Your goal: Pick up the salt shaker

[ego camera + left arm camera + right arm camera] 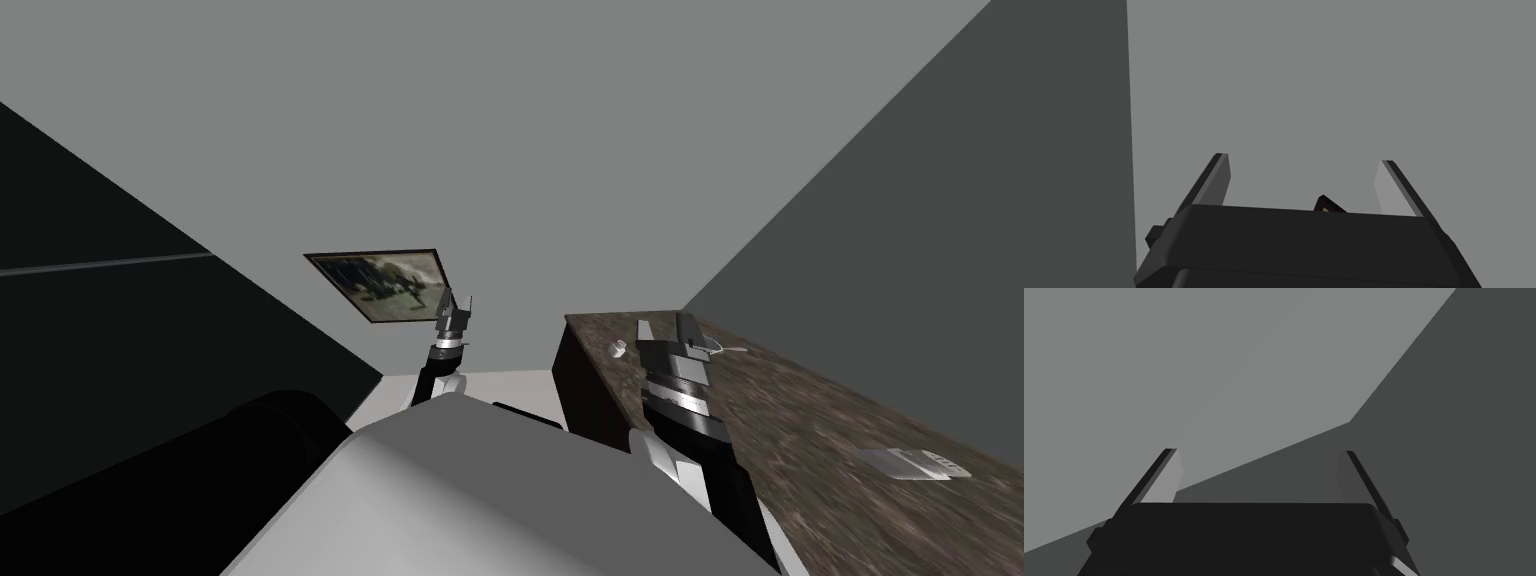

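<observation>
Step in hand: reach, nothing grasped yet. The small, pale grey-white, knob-shaped salt shaker (618, 349) is my best guess for the target. It stands on the dark brown, mottled, stone-look bench (820, 420), close to the bench's far end, by its left edge.

The right hand (666, 326) hovers over that end of the bench, just beside the shaker and to its right in the head view. Its two blade fingers are spread wide with nothing between them, as the right wrist view confirms (1259, 451). That camera looks at plain grey wall, so the hand points up and away from the bench, not at the shaker.

The left hand (457, 298) is raised off to the left, clear of the bench, also spread and empty (1304, 159).

To do this well:
- Tip the right wrist down until the shaker shows between the fingers.
- Shift the hand left towards the bench edge.
- Come in low so the blades straddle the body, not the top.
- Close gently, since it looks small and light and would likely tip or skid off the nearby edge if nudged.

A thin white object (728, 349) lies just beyond the right hand, what it is I cannot tell. A flat grey object (915, 465) lies well apart, further along. Neither is in the way.
</observation>
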Controlling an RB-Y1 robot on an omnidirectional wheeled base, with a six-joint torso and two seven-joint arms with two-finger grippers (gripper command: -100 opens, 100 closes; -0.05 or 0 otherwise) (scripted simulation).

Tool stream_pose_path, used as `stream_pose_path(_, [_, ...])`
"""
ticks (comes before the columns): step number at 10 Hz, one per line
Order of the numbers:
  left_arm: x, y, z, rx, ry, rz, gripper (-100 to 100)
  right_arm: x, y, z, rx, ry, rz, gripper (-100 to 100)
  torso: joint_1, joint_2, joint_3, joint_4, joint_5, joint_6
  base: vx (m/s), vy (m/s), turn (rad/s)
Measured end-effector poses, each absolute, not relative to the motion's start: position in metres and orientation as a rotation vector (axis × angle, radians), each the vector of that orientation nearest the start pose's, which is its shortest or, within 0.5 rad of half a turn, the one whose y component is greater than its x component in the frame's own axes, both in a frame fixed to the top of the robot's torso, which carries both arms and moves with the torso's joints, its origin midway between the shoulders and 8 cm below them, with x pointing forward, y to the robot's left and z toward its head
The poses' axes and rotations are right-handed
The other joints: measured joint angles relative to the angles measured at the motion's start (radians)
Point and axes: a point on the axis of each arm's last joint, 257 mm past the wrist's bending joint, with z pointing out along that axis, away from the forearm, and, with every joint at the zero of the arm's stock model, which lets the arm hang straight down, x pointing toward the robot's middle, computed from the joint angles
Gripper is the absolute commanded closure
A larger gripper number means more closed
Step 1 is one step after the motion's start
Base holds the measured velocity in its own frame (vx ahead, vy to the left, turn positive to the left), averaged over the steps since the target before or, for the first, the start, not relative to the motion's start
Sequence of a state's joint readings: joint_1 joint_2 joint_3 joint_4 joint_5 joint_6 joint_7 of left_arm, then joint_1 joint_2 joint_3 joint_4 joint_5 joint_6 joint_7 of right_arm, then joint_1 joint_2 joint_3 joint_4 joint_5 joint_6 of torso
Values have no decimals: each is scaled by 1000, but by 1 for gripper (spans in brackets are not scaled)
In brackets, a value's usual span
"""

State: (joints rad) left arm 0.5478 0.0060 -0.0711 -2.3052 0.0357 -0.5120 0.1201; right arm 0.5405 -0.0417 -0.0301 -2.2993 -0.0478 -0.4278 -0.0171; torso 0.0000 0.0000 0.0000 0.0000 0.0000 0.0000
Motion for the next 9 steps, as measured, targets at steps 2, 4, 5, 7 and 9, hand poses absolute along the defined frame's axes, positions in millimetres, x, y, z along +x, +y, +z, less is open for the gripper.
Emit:
stream_pose_path(2, [336,264,22,-738,564,-1489,0,351,-295,-9,715,751,1255,-100,0,0,0,0,0,0,1,1,68])
stream_pose_path(4, [336,264,22,-738,564,-1489,0,354,-296,-31,698,838,1217,-100,-1,0,0,0,0,0,3,2,71])
stream_pose_path(5, [336,264,22,-738,564,-1489,0,355,-297,-43,691,885,1194,-100,0,0,0,0,0,0,3,0,28])
stream_pose_path(7, [336,264,22,-738,564,-1489,0,350,-298,-63,679,951,1166,-100,0,0,0,0,0,0,3,4,92])
stream_pose_path(9, [336,264,22,-738,564,-1489,0,348,-305,-82,663,1021,1131,-100,0,0,0,0,0,0,4,2,44])
